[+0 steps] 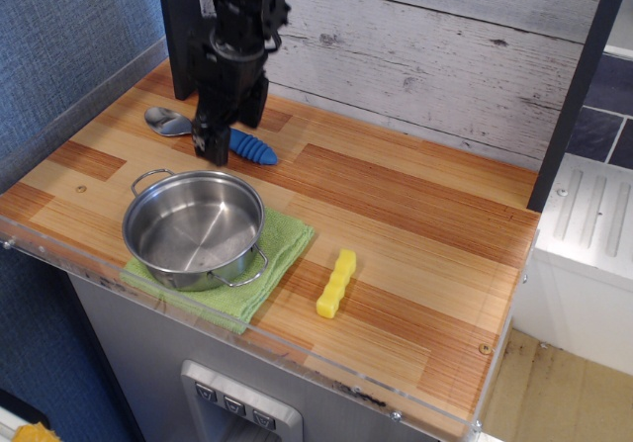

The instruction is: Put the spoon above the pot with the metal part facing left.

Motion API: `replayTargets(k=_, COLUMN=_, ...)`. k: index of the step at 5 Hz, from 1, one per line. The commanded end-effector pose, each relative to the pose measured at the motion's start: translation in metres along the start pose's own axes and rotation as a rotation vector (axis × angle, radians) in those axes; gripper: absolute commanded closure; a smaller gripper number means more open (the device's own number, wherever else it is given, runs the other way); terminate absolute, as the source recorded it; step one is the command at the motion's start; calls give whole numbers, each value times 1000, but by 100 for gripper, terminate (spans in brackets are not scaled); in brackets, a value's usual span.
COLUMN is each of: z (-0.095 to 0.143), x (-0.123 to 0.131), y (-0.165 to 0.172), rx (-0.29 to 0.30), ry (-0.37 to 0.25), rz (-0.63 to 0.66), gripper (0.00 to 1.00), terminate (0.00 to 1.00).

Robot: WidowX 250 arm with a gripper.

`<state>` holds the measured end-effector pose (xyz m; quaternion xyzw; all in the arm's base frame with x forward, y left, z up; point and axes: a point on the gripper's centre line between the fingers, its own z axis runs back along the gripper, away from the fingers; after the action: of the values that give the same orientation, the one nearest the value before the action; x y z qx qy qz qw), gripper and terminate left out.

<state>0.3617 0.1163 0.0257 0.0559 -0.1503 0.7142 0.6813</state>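
The spoon (254, 149) lies flat on the wooden counter behind the pot, its blue ribbed handle pointing right. Its metal part (166, 121), the shiny bowl, points left. The steel pot (193, 228) stands on a green cloth near the front left edge. My gripper (226, 137) hangs tilted over the spoon's middle, fingers (209, 147) apart on either side of the handle and holding nothing. It hides the spoon's neck.
A green cloth (286, 245) lies under the pot. A small yellow bumpy block (336, 283) lies to the pot's right, near the front edge. A grey plank wall (415, 46) backs the counter, with a blue wall (59, 46) at the left.
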Motion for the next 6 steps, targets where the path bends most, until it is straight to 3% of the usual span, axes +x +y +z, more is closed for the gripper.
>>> replayTargets(k=1, z=63, x=15, y=7, rx=-138, ry=-22, rz=22, gripper=0, terminate=0)
replayTargets(k=3, z=117, x=24, y=34, rx=-242, ry=-5, rz=51, gripper=0, terminate=0)
replayTargets(k=6, z=117, x=24, y=34, rx=-242, ry=-5, rz=51, gripper=0, terminate=0)
